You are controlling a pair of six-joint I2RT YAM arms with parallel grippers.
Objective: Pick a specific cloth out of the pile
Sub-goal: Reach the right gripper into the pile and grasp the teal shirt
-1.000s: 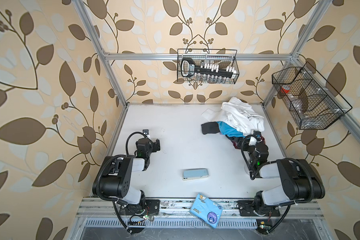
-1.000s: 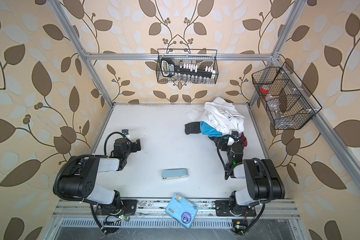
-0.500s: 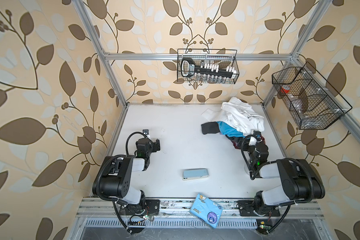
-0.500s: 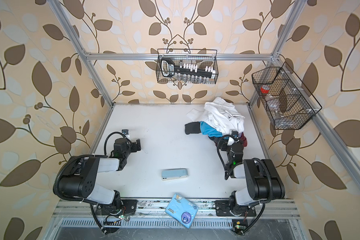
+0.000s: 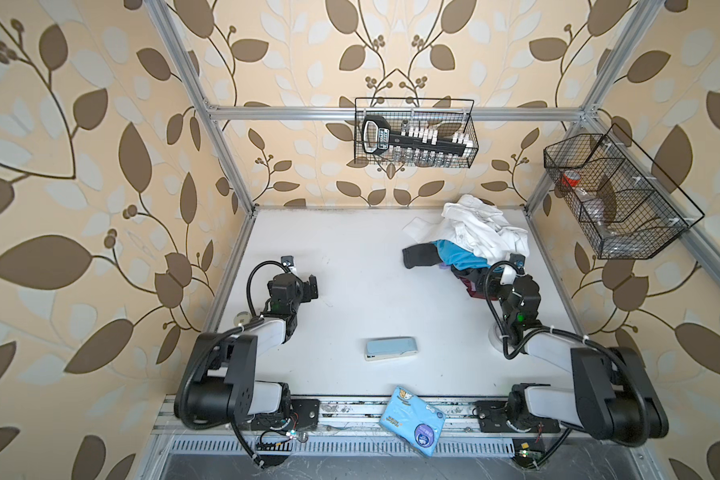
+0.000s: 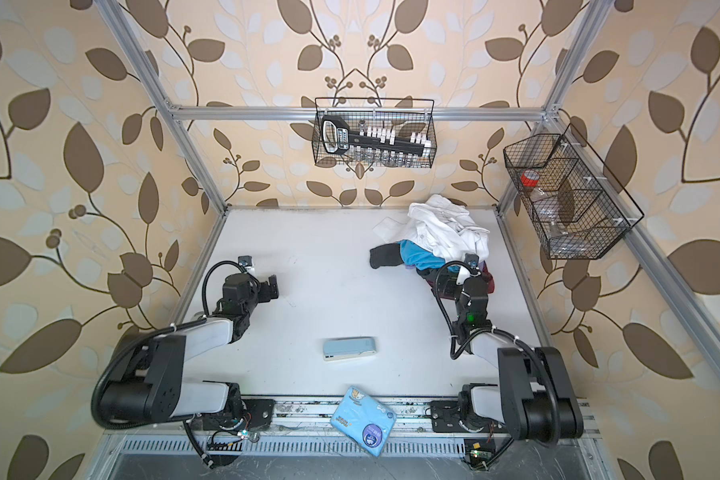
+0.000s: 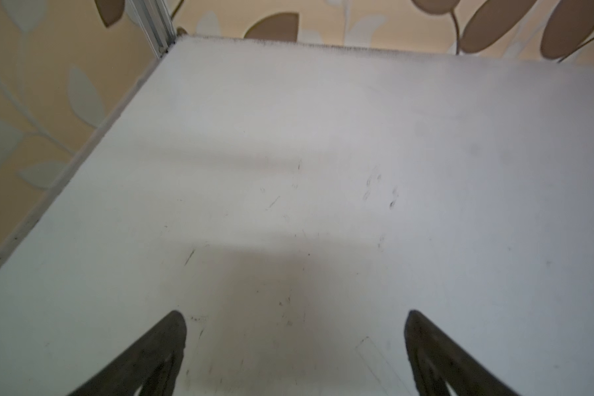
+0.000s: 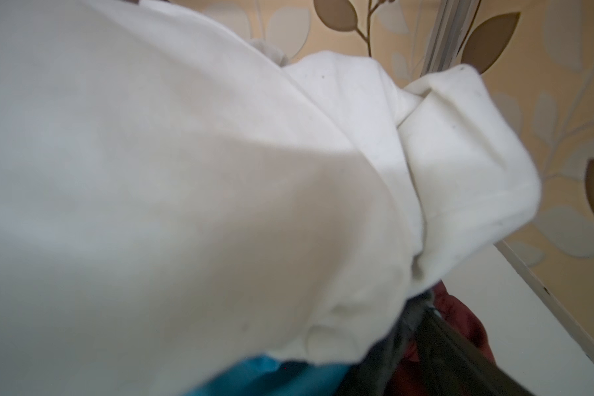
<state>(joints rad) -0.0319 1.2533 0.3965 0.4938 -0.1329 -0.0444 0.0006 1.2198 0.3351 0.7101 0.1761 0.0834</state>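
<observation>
One right claw (image 5: 481,279) spread, at pile's (image 5: 481,232) near edge; turquoise cloth (image 5: 458,255) just beyond.

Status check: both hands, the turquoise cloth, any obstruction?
Left hand open, idle over bare table. Right hand at pile edge, grip unseen. Turquoise cloth mostly buried under white garment.

Turquoise cloth (image 5: 458,254) under white garment, over black and red cloths
</observation>
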